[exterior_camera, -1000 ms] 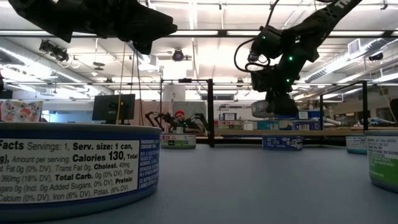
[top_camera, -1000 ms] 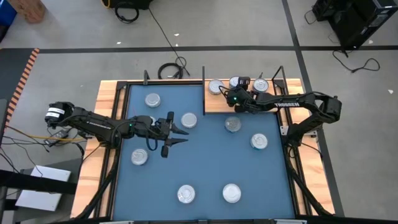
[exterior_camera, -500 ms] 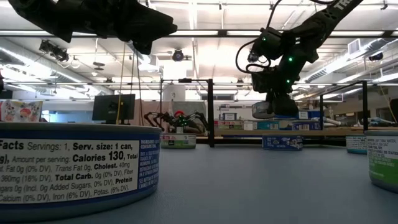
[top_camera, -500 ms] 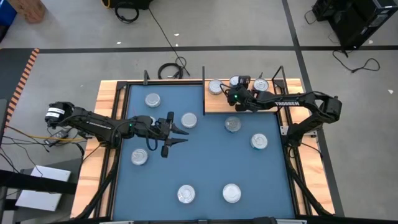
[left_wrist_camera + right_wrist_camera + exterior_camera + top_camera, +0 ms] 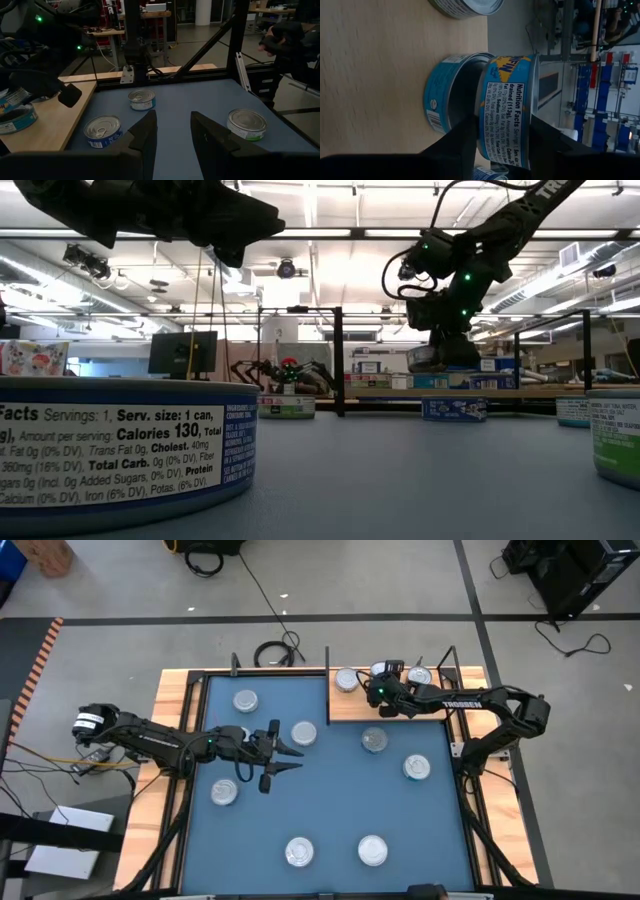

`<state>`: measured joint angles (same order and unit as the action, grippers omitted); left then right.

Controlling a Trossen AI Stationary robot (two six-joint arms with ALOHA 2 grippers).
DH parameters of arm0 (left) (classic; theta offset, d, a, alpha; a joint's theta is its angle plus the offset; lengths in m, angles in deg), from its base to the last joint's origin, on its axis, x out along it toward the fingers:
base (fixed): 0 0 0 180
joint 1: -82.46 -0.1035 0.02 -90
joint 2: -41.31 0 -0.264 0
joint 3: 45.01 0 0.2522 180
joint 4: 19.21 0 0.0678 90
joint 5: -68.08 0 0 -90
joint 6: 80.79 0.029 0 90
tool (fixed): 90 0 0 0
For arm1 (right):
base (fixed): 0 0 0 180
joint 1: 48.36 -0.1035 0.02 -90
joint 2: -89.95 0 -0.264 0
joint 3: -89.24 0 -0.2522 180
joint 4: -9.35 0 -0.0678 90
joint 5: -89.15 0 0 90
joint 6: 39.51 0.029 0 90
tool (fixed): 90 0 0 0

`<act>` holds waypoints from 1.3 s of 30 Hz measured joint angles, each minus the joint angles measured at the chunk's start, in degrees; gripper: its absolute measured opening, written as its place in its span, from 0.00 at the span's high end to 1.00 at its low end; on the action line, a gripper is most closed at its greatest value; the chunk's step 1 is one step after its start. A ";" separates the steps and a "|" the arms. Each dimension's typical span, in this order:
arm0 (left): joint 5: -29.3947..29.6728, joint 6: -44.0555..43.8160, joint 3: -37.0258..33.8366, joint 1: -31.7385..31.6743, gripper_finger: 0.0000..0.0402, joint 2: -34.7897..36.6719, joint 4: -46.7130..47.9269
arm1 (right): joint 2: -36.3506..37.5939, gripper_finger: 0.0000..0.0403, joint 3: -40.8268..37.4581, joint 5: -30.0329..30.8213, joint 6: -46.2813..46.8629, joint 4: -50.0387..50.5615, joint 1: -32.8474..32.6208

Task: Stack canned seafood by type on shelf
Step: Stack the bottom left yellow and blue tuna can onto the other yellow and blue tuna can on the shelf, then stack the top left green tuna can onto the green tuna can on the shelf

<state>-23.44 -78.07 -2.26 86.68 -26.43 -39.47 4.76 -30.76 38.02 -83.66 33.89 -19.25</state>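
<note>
My right gripper (image 5: 381, 690) is over the wooden shelf (image 5: 345, 708), shut on a blue-labelled tin (image 5: 510, 117). That tin is just above a like tin (image 5: 447, 95) standing on the shelf; whether the two touch I cannot tell. Two more tins (image 5: 346, 679) (image 5: 420, 675) stand on the shelf on either side. My left gripper (image 5: 287, 754) waits open above the blue mat (image 5: 330, 800), beside a tin (image 5: 304, 733). In the low view the held tin (image 5: 441, 358) shows under the right arm. My right gripper pinches the blue-labelled tin by its flat top and bottom, one finger (image 5: 460, 145) on each, across its height. The fingers come in from the side, slanting down. The tin is level and off the board, just over the middle tin on the shelf.
Several loose tins stand on the mat: (image 5: 245, 700), (image 5: 223, 792), (image 5: 299, 852), (image 5: 372, 850), (image 5: 416, 768), (image 5: 375, 740). Black frame posts (image 5: 328, 680) rise at the shelf's edges. A tin (image 5: 120, 450) stands very close to the low camera.
My right gripper has carried its tin a little toward the far edge, over the middle tin on the shelf, still shut on it. My left arm has kept still.
</note>
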 joint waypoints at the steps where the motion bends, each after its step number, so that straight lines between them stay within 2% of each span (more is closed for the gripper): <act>1: 0.00 0.01 0.00 0.00 0.70 0.00 0.01 | 0.00 0.63 0.00 0.00 -0.01 0.01 0.00; 8: -0.07 0.00 0.02 0.01 0.70 0.00 0.01 | 0.00 0.51 0.04 0.04 -0.01 -0.02 -0.02; 14: -0.07 0.00 0.01 0.00 0.70 0.00 0.01 | 0.00 0.46 0.04 0.06 -0.20 -0.02 -0.02; 26: -0.07 0.00 0.02 0.00 0.70 0.00 0.06 | 0.00 0.45 0.04 0.62 -0.40 0.02 -0.20; 31: -0.04 0.00 0.02 0.00 0.70 0.00 0.24 | 0.00 0.45 0.04 2.97 -0.36 1.28 -0.77; 39: -0.02 0.00 0.02 0.01 0.70 0.00 0.68 | 0.07 0.45 0.07 3.44 4.14 5.69 -2.02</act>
<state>-23.46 -78.07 -2.24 86.69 -26.43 -38.79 4.83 -30.70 41.46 -79.52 39.59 -21.27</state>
